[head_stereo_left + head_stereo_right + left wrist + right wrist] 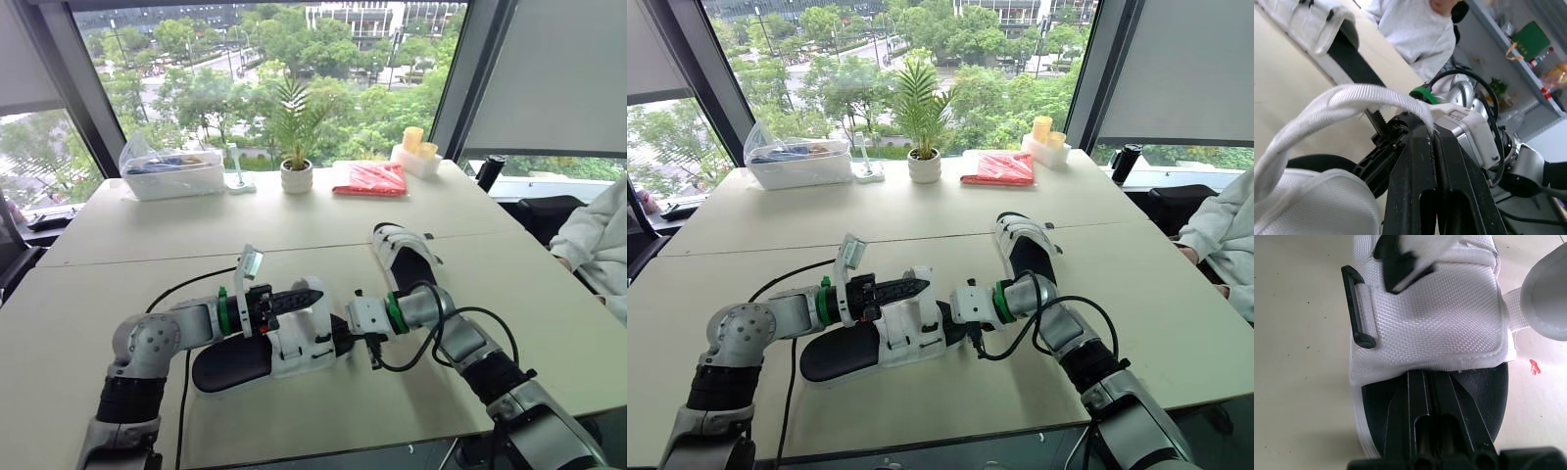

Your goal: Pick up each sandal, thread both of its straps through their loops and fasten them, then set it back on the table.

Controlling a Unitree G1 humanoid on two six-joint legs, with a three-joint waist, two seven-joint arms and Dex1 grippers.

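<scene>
Pale beige bench (147,245): it carries both items under inspection.

Near white mesh sandal with a black footbed (235,364): it lies toward the bench's front edge, between my two arms. Whether its sole is fully seated on the bench, I cannot tell.

Second matching sandal (400,257): it sits well apart, farther back on my right, untouched.

Right jaws: together, laid along the near sandal's black footbed, with the tips running under the white upper. I cannot confirm that they grip anything.

Left jaws: clamped on the white woven strap (1342,100), which arches up from the upper.

Black plastic loop (1357,308): it stands at the upper's side, with white webbing through it.

Risk assessment: the bite on the strap looks shallow, so tension may pull the webbing free. With only a doubtful hold at the footbed, the sandal may slide or twist as I pull. A curled strap end may jam at the narrow loop.
</scene>
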